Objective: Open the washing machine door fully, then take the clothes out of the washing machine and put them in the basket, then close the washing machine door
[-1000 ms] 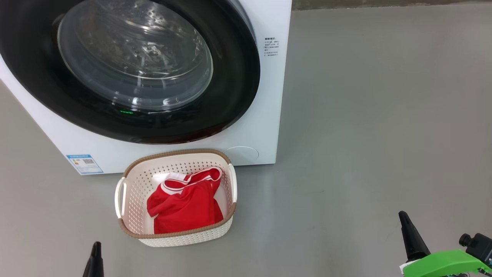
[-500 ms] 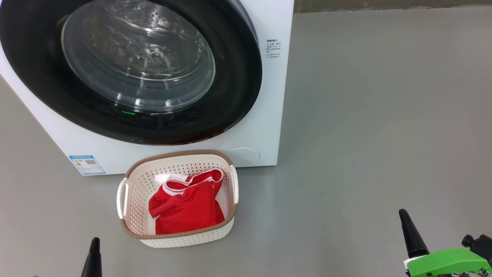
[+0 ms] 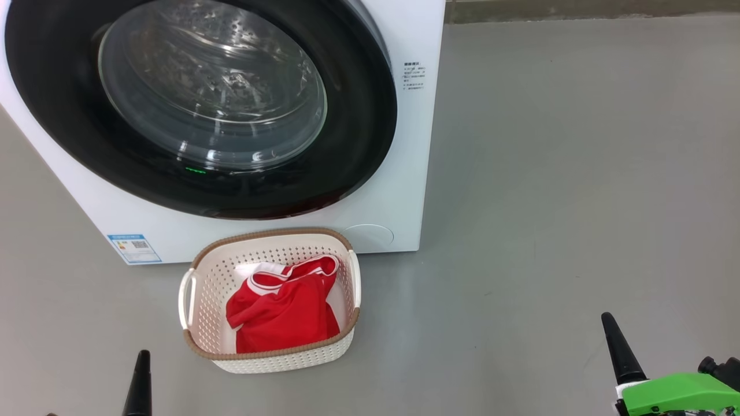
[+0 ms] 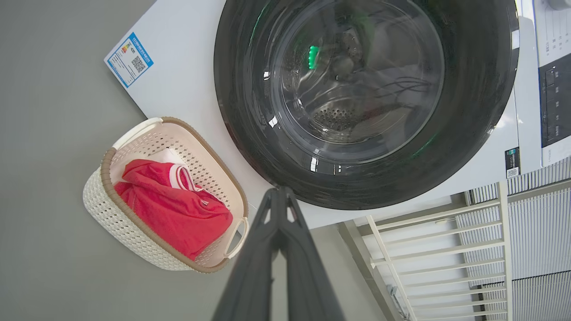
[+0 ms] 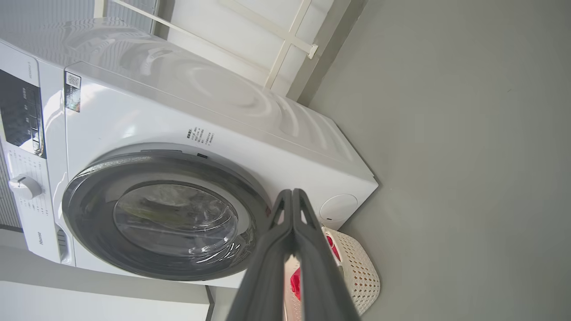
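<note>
The large round washing machine door (image 3: 202, 110), glossy black rim around a bulging clear glass bowl, sits flat against the front of the big white box-shaped washing machine (image 3: 399, 173), so you can judge it closed, though whether the latch has caught cannot be told; behind the glass the perforated steel drum (image 4: 334, 118) looks free of red fabric; the bright red soft clothes (image 3: 283, 312) with white trim bands lie bunched inside the small cream-white perforated plastic basket (image 3: 272, 234) with its brown woven-look rim, below the rim line and not spilling over; that basket stands on the grey floor (image 3: 549, 173) just in front of the machine's lower front edge, between the small blue label sticker (image 3: 134, 247) and the round white cap (image 3: 370, 237); to your eye all three steps look done, with nothing left but to confirm the door is latched; the left gripper (image 4: 281, 191) has its two long dark fingers pressed together on nothing and hangs apart from basket and door; the right gripper (image 5: 292, 191) is likewise pressed together and empty, off toward the machine's right corner over bare floor.
</note>
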